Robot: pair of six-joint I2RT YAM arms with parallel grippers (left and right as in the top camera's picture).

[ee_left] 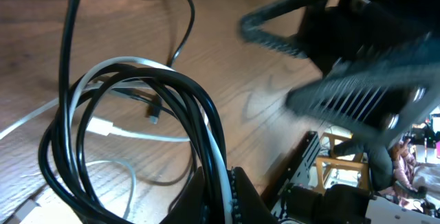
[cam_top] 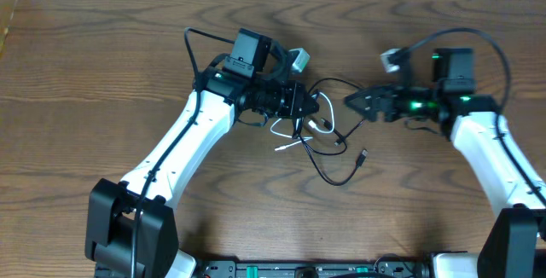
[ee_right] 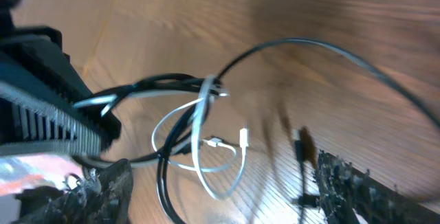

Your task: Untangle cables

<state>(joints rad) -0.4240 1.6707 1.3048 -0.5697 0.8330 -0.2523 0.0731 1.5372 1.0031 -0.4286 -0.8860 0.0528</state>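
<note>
The left gripper (cam_top: 303, 106) is clamped tight on the cable bundle (ee_left: 210, 138). Its wrist view shows the black cable (ee_left: 199, 107) and the white cable (ee_left: 113, 62) looped together and pinched between the fingers, a detail the overhead view hides under the arm. The right gripper (cam_top: 352, 101) sits just beside the bundle, jaws spread wide with nothing in them. Only the overhead view shows the black cable's loose tail trailing across the bench (cam_top: 85, 73), on the arm-base side of both grippers, and ending in a small plug (cam_top: 363, 154).

Black cable (ee_left: 194, 93), white cable (ee_left: 124, 62), brown wood-grain table (cam_top: 85, 56), white left arm (cam_top: 183, 137) with black joints
</note>
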